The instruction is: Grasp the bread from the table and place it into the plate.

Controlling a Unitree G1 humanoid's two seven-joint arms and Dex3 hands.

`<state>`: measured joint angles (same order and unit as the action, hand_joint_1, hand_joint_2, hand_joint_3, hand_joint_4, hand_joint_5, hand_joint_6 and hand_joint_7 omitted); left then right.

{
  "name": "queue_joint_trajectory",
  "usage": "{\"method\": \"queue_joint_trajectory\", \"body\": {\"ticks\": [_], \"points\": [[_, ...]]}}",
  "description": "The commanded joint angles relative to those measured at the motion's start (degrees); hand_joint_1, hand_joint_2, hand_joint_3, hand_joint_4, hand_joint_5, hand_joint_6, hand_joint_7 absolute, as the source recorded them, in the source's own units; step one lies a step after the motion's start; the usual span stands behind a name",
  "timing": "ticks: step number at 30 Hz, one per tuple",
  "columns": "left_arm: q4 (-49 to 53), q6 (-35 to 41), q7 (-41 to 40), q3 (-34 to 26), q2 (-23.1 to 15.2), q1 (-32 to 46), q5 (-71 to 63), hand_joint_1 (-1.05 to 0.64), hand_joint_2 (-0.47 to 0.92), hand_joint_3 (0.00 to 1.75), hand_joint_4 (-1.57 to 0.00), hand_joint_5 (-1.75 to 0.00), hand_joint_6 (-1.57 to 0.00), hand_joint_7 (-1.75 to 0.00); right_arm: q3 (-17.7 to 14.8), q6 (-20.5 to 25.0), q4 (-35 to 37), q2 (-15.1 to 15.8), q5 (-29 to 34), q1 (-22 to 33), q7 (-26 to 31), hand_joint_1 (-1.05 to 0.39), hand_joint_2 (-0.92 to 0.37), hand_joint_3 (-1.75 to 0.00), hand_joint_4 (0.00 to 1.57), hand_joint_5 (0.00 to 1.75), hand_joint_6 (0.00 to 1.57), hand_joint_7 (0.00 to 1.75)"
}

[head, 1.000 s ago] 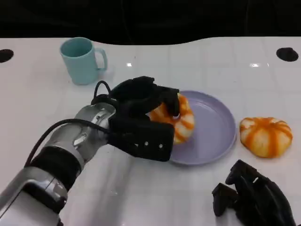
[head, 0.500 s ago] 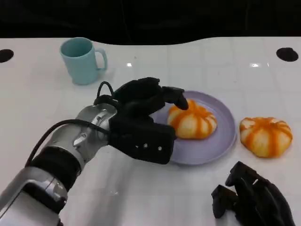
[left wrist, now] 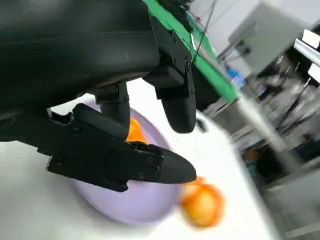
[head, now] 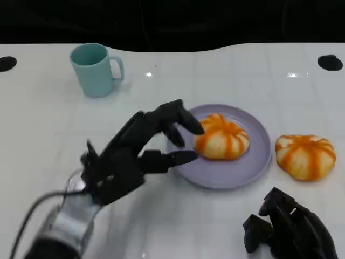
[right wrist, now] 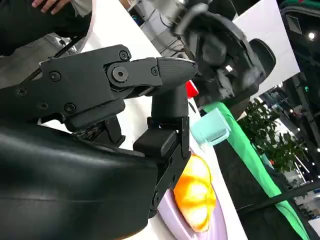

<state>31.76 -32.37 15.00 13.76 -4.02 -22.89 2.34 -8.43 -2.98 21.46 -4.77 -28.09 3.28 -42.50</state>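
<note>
Since a second ago the left hand (head: 137,156) has let go of the round orange-striped bread roll (head: 221,137) and drawn back toward the robot; it now hangs off the near-left rim of the shallow lilac plate (head: 253,162), fingers spread and holding nothing; the roll lies flat in the plate's middle, apart from the fingertips, so the placing looks done and the hand's position reads as a retreat; a second orange-striped roll (head: 305,156) sits on the white table (head: 48,135) just right of the plate, not touching it; the right hand (head: 291,229) rests low at the near-right edge, fingers curled in with nothing in them, seemingly idle; a pale teal mug (head: 94,69) stands well apart at the far left; the left forearm is blurred and cut off by the frame; the left wrist view shows plate (left wrist: 135,207) and a roll smeared, so which roll it is I cannot tell.
</note>
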Motion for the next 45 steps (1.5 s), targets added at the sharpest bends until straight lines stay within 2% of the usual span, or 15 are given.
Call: {"method": "queue_joint_trajectory", "body": {"ticks": [1,7,14,24,35,45], "points": [[-13.8,11.0,7.6,-3.7,3.1,11.4,17.2,-0.68,0.92,0.35,-0.56,-1.75,-0.41,-1.65,-0.9,-0.2,0.6,0.9,-0.7,-0.3,-0.1,-0.57,-0.92,-0.24,0.79,1.68,0.69,1.42],[-28.2,27.0,14.3,-6.1,4.5,24.5,33.6,-0.68,0.92,0.36,-0.71,-1.75,-0.5,-1.7,-1.1,-0.8,2.1,1.5,-0.8,-1.0,-1.0,-0.57,-0.92,-0.25,0.79,1.68,0.69,1.42],[-31.7,36.3,17.8,-9.0,4.8,29.9,39.4,-0.67,0.92,0.26,-0.83,-1.75,-0.6,-1.74,-1.2,-1.2,3.2,1.8,-0.6,-1.6,-1.3,-0.54,-0.92,-0.27,0.78,1.68,0.68,1.43],[-27.5,41.0,23.8,-12.6,4.2,27.8,39.1,-0.67,0.92,0.25,-0.86,-1.75,-0.65,-1.66,-1.8,-2.0,5.2,2.1,0.0,-3.2,-1.2,-0.56,-0.92,-0.25,0.78,1.68,0.68,1.42],[-24.9,41.9,25.5,-14.8,4.8,26.2,38.3,-0.67,0.92,0.24,-0.87,-1.75,-0.66,-1.66,-2.4,-4.0,8.3,1.8,0.3,-4.8,-1.9,-0.56,-0.92,-0.25,0.78,1.67,0.68,1.42],[-23.4,42.6,27.2,-15.9,5.3,25.8,37.9,-0.64,0.92,0.23,-0.86,-1.75,-0.65,-1.65,-2.2,-3.6,9.1,2.0,0.8,-5.5,-1.1,-0.56,-0.92,-0.25,0.8,1.66,0.69,1.44]]}}
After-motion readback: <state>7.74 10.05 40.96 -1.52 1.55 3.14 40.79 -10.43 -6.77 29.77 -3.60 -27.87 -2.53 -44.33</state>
